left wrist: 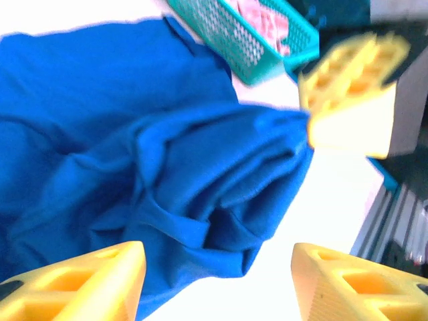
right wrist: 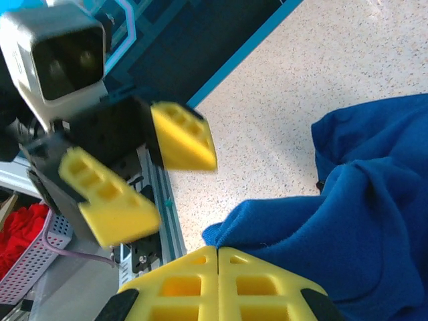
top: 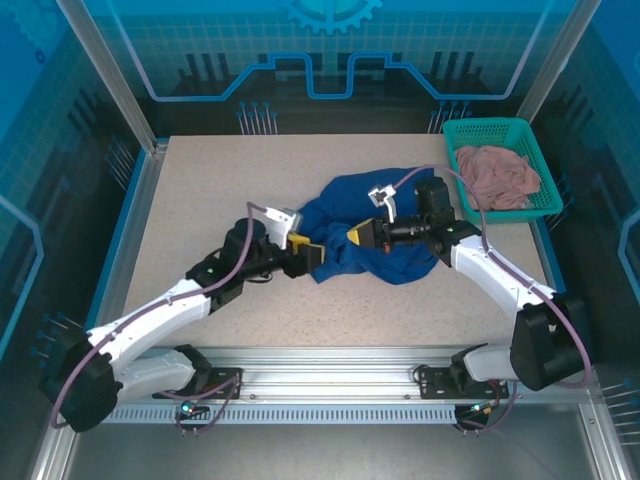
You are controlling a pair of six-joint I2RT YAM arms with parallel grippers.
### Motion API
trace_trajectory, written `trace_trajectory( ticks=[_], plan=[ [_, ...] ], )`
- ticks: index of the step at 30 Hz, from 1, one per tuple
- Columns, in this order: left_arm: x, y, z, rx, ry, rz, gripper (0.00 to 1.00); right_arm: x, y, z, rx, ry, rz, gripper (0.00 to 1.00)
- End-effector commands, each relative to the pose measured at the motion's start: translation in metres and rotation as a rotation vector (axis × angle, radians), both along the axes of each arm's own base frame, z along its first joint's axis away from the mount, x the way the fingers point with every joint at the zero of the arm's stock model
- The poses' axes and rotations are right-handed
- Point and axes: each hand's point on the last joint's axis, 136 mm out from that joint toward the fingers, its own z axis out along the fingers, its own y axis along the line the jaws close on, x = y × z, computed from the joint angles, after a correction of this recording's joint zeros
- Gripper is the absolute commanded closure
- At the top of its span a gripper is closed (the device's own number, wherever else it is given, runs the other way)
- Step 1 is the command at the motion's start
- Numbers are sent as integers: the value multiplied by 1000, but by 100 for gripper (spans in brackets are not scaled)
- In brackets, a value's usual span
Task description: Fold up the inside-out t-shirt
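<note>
On the counter (top: 200, 190), the left hand (top: 308, 250) has its fingers spread with nothing between them, just beside the left edge of the inside-out t-shirt (top: 345, 205). The right hand (top: 356, 236) faces it, fingers pressed together on a fold of that edge. The shirt lies crumpled mid-counter. In the far right corner, a teal basket (top: 490, 126) holds a pink garment (top: 498, 172)

My right gripper (right wrist: 217, 251) is matt yellow plastic, moulded with hollow cells. At frame centre the t-shirt (top: 385, 225) is soft, matt blue knit cloth, rumpled. The table (top: 200, 180) has a speckled, matt, stone-like top. In the upper right, the basket (top: 485, 123) is teal plastic mesh, and the pink cloth (top: 497, 175) in it looks soft and wrinkled. Along the bottom, the rail (top: 330, 385) is brushed metal.
</note>
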Motion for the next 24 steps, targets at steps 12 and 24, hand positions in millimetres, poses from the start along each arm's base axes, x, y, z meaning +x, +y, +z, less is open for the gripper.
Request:
trace_trajectory(
  ticks=[12, 24],
  plan=[
    [36, -53, -27, 49, 37, -138, 71, -2, -2, 18, 39, -13, 27, 100],
    [-20, -33, 22, -247, 85, -374, 100, 52, -65, -48, -534, 65, -431, 95]
  ],
)
